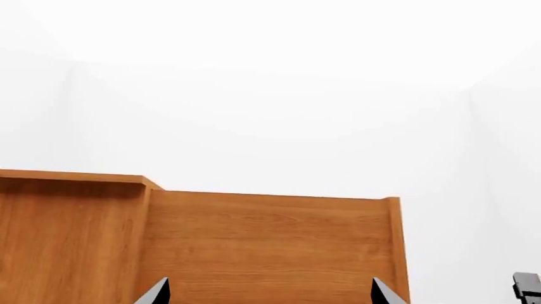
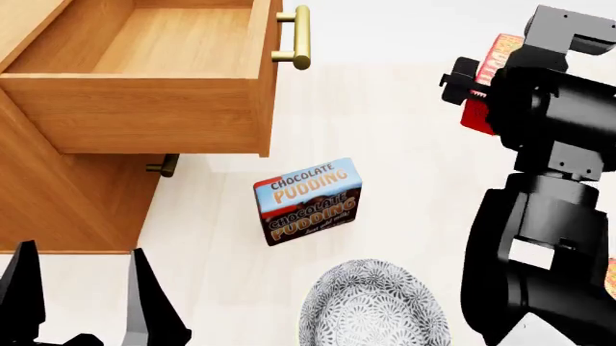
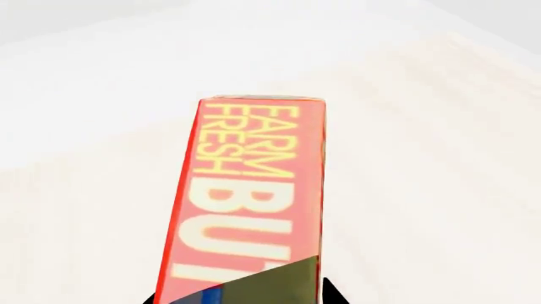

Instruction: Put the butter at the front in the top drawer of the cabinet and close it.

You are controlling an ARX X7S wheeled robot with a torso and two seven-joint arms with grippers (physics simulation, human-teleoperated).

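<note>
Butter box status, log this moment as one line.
butter box: held by right gripper | top drawer: open, empty | left gripper: open, idle

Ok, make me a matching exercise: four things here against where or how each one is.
Things:
1. top drawer
2. butter
3. pudding box
4. bowl

States:
A. in the right gripper
B. pulled open, nothing showing inside
C. nearest the robot, patterned
D. lying between drawer and bowl

Pairs: 1-B, 2-A, 3-D, 4-C
</note>
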